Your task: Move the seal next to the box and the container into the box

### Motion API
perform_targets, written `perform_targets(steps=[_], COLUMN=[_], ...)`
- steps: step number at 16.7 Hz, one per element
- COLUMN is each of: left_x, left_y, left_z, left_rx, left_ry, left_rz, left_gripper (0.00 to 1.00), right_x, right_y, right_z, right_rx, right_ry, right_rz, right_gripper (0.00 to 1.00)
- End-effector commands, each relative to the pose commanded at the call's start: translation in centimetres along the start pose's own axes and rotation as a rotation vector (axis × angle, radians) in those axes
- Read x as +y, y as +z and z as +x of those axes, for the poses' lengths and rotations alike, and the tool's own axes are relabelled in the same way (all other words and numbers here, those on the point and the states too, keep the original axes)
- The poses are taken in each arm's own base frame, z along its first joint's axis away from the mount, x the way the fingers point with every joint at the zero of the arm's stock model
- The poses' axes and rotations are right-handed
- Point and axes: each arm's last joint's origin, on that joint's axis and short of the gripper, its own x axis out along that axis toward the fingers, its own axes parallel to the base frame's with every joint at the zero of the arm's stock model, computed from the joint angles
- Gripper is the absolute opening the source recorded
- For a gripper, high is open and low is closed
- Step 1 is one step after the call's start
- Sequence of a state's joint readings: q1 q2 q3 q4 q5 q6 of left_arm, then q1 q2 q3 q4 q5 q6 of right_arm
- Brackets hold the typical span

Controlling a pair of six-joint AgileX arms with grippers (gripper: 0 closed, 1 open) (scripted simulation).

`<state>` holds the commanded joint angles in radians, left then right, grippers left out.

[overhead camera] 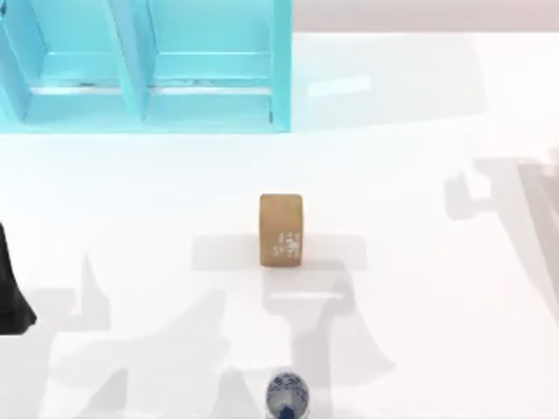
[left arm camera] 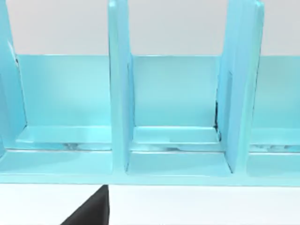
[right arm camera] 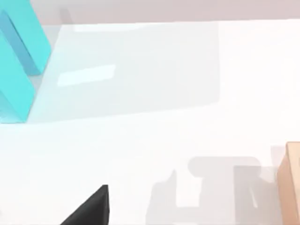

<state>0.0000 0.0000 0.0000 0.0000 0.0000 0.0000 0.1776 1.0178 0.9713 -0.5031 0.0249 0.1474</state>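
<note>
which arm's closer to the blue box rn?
Left, probably. The left arm sits at the table's left edge, just short of the box; the right wrist view has the box's corner farther off.

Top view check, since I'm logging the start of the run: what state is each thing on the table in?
Seal: standing on the table mid-scene, apart from the box, ungripped.
Container: upright at the table's near edge, outside the box, ungripped.
Box: at the top left, open compartments with nothing visible inside.
Left arm: at the left edge, away from both objects.
</note>
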Motion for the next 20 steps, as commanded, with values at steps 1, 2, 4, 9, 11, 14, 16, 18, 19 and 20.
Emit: perform_targets(steps=[1, 2, 4, 9, 11, 14, 16, 18, 19, 20], left_x=[0.0, 0.0, 0.0, 0.0, 0.0, 0.0, 0.0, 0.0, 0.0, 0.0], left_y=[0.0, 0.0, 0.0, 0.0, 0.0, 0.0, 0.0, 0.0, 0.0, 0.0], left_z=[0.0, 0.0, 0.0, 0.0, 0.0, 0.0, 0.0, 0.0, 0.0, 0.0], left_rx=[0.0, 0.0, 0.0, 0.0, 0.0, 0.0, 0.0, 0.0, 0.0, 0.0], left_ry=[0.0, 0.0, 0.0, 0.0, 0.0, 0.0, 0.0, 0.0, 0.0, 0.0], left_rz=[0.0, 0.0, 0.0, 0.0, 0.0, 0.0, 0.0, 0.0, 0.0, 0.0], left_gripper=[1.0, 1.0, 1.0, 1.0, 1.0, 1.0, 1.0, 1.0, 1.0, 1.0], right_x=[0.8, 1.6, 3.6, 9.8, 12.5, 16.4, 18.7, 20.7, 21.5, 22.4], right_y=[1.6, 3.0, 5.4, 7.8, 7.4, 5.9, 4.5, 3.0, 2.3, 1.5], right_z=[1.2, 2.6, 5.8, 14.0, 16.9, 20.1, 21.5, 22.5, 22.8, 23.0], right_rx=[0.054, 0.109, 0.22, 0.487, 0.584, 0.711, 0.78, 0.839, 0.865, 0.889], right_ry=[0.008, 0.015, 0.026, 0.031, 0.022, -0.001, -0.02, -0.042, -0.052, -0.064], right_rz=[0.005, 0.01, 0.018, 0.033, 0.037, 0.038, 0.037, 0.034, 0.033, 0.032], right_gripper=[1.0, 1.0, 1.0, 1.0, 1.0, 1.0, 1.0, 1.0, 1.0, 1.0])
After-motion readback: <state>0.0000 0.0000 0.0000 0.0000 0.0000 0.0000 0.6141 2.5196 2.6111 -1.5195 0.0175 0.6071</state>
